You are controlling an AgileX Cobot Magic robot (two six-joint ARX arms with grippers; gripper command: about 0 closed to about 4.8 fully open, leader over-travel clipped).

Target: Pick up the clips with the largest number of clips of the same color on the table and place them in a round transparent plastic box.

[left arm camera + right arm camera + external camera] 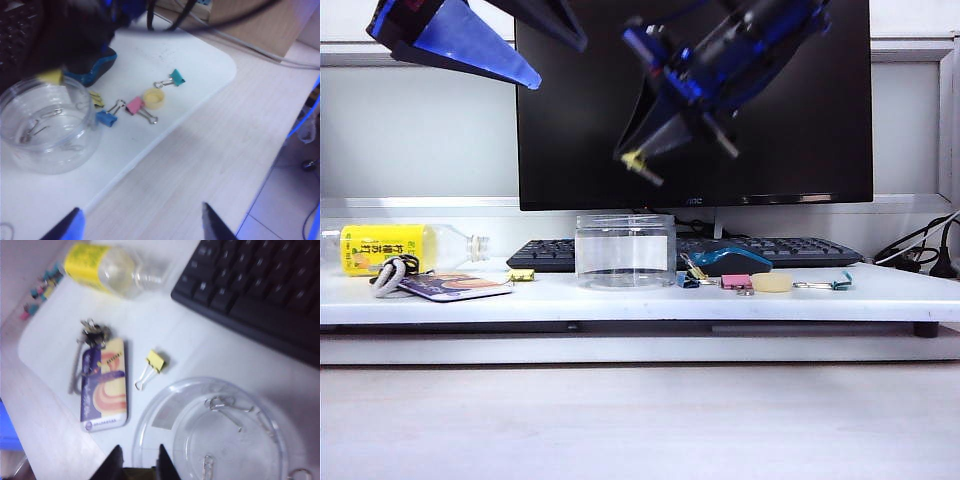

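Your right gripper [642,163] grasps one pale-yellow binder clip [633,159] above the round transparent plastic box [625,250]; left gripper [140,225] hangs released; another yellow clip [155,360] waits between the card and the box.

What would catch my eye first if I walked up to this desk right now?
The right gripper hangs in the air above the round transparent plastic box, pinching a pale-yellow clip. Another yellow clip lies beside the box, near a card with keys. The left gripper hangs open, high on the left.
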